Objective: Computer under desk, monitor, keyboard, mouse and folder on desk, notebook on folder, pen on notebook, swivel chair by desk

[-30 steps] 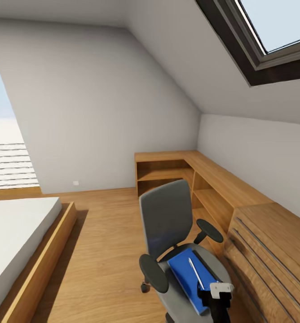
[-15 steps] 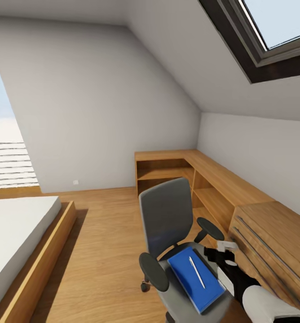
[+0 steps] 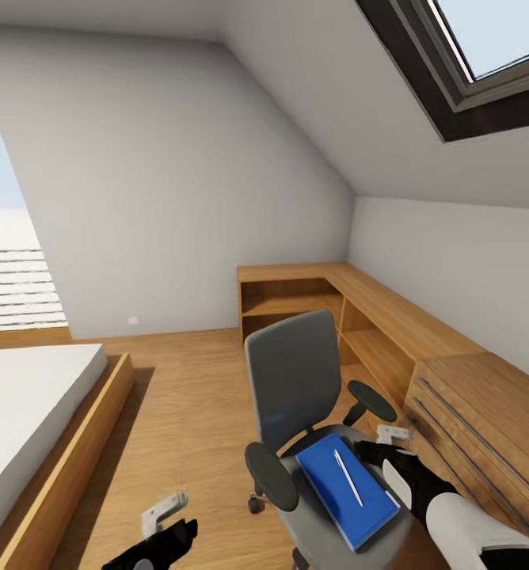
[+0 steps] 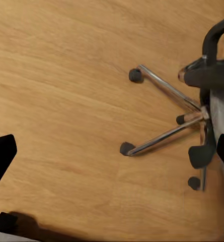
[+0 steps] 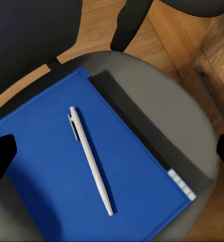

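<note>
Since the earlier frame the left gripper had risen into the head view over bare wood floor, jaws parted. The right gripper, released, hung just above the swivel chair's seat. Below it the folder lay on the seat, the pen lengthwise along it, in the sloped-ceiling bedroom.
</note>
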